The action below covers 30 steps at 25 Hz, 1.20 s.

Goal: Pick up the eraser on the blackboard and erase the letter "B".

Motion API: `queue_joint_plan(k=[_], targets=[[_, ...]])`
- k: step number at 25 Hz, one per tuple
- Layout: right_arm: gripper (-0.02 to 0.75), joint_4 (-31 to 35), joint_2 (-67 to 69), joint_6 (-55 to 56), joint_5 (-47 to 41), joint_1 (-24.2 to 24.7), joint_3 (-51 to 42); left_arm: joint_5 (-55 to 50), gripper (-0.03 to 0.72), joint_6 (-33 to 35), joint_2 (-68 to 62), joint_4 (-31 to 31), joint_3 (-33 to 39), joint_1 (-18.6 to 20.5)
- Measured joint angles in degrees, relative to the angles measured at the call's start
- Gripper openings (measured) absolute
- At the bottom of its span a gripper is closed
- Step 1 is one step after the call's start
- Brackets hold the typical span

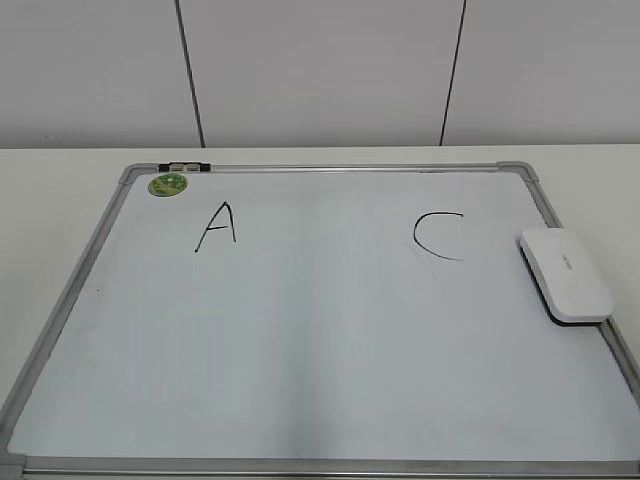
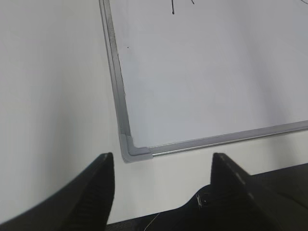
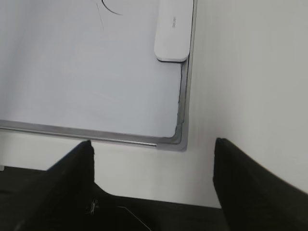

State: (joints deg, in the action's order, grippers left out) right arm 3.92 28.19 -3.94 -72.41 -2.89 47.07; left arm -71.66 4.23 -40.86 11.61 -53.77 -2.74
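Lying eraser (image 3: 173,30), beyond spread right gripper (image 3: 154,166)

eraser (image 3: 172,33) on blackboard (image 3: 182,139) right frame edge | right end effector (image 3: 153,159) apparently spread wide, empty, off board

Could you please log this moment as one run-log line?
left pincer open, idle | right pincer open, idle | eraser on blackboard right edge | no "B" visible

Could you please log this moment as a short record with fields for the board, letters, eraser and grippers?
board: blackboard, flat on the table
letters: "A" and "C"; no letter "B" between them
eraser: eraser lying on the board's right edge, untouched
magnet: green magnet at top left
left gripper: open, near lower left corner
right gripper: open, near lower right corner
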Motion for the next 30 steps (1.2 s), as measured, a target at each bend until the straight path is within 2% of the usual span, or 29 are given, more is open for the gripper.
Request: queue_joint_plan(k=[6, 11, 18, 30], targets=[[0.589, -0.3, -8.0, 0.1, -0.1, 0.0, -9.6, -0.1, 0.459, -0.2, 8.6, 0.0, 7.5, 0.0], [0.589, -0.9, -11.1, 0.2, 0.1, 0.0, -15.5, -0.6, 0.459, -0.2, 14.0, -3.5, 13.3, 0.0], [0.589, -1.5, -11.1, 0.6, 6.5, 0.0, -17.8, -0.4, 0.455, -0.2, 16.1, -6.8, 21.0, 0.0], [0.587, -1.7, -11.1, 0.8, 7.6, 0.0, -18.3, 8.8, 0.450, -0.3, 16.2, -8.3, 24.4, 0.0]])
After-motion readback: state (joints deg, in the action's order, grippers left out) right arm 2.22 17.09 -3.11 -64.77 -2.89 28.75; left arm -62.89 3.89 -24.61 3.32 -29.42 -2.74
